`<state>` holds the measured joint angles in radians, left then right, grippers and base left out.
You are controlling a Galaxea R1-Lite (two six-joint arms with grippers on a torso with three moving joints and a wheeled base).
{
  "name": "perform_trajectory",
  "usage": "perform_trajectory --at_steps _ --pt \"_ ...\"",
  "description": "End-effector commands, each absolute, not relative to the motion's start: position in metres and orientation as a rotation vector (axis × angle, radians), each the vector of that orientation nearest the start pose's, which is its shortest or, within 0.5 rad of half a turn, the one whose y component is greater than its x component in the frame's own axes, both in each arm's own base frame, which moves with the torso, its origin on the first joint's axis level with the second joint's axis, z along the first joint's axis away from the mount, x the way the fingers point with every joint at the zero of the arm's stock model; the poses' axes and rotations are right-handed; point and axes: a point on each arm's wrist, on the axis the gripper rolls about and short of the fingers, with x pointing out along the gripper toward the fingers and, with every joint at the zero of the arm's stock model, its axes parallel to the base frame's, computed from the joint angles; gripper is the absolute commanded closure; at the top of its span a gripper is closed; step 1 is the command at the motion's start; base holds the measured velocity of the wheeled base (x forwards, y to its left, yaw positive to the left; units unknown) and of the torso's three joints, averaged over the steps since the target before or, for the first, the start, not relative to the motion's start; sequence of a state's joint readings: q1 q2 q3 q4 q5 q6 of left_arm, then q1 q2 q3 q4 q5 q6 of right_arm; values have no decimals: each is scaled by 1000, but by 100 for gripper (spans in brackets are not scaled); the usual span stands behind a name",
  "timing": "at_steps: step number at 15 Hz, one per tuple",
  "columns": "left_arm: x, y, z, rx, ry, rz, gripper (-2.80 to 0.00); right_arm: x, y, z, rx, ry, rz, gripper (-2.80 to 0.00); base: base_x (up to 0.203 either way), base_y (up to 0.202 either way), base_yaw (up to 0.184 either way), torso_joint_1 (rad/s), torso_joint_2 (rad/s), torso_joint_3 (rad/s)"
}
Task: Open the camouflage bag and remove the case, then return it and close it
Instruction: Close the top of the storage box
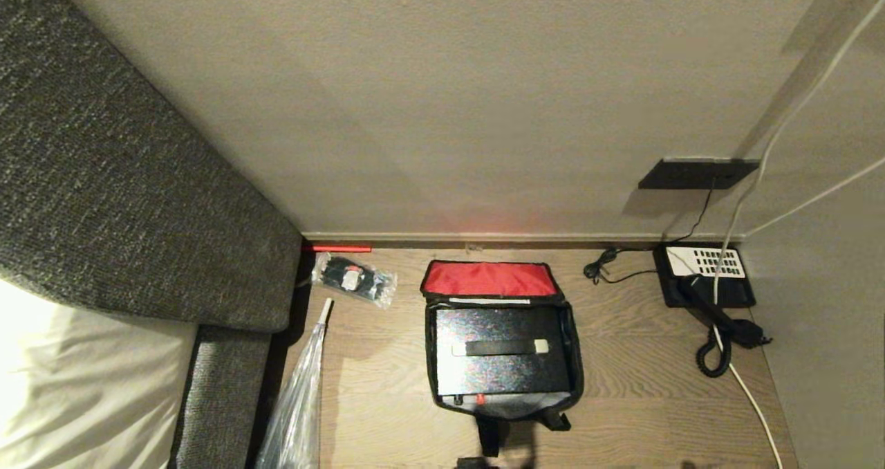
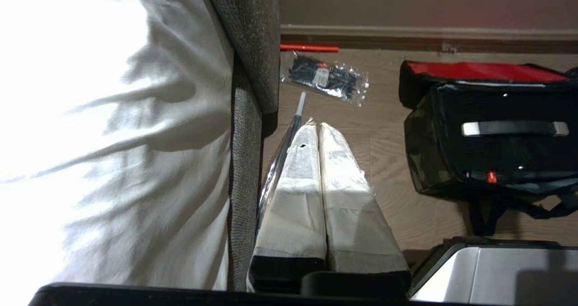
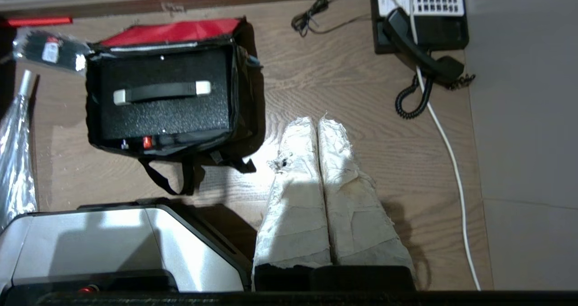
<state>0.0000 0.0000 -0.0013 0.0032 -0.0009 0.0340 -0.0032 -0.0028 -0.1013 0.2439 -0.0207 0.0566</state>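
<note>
One camouflage bag (image 1: 503, 344) sits open on the wood floor near the wall, one black case (image 1: 499, 358) inside, one umbrella and one packet between it and the sofa, one phone (image 1: 702, 275) on the other side, while the left gripper (image 2: 316, 130) and right gripper (image 3: 316, 125) hang pressed together, holding nothing.

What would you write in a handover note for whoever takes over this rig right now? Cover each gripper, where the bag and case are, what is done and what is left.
Left gripper: shut, empty, hanging above the floor between the sofa and the bag.
Right gripper: shut, empty, above bare floor between the bag and the phone.
Camouflage bag: on the wood floor, lid flipped back toward the wall, red lining showing.
Case: lying flat inside the open bag, handle up.
Done: bag is open.
Left: cannot tell from this moment whether the case has already been out; at least, the bag must still be closed.
</note>
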Motion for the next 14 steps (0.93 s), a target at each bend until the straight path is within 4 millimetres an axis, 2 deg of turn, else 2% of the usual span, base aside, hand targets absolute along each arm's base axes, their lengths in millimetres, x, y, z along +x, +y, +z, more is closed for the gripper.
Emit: perform_trajectory --at_steps 1,14 --pt "-23 0 76 34 2 -2 0 -33 0 78 55 139 -28 0 0 0 0 0 4 -173" --pt "-23 0 76 29 0 -2 0 -33 0 78 55 139 -28 0 0 0 0 2 4 -198"
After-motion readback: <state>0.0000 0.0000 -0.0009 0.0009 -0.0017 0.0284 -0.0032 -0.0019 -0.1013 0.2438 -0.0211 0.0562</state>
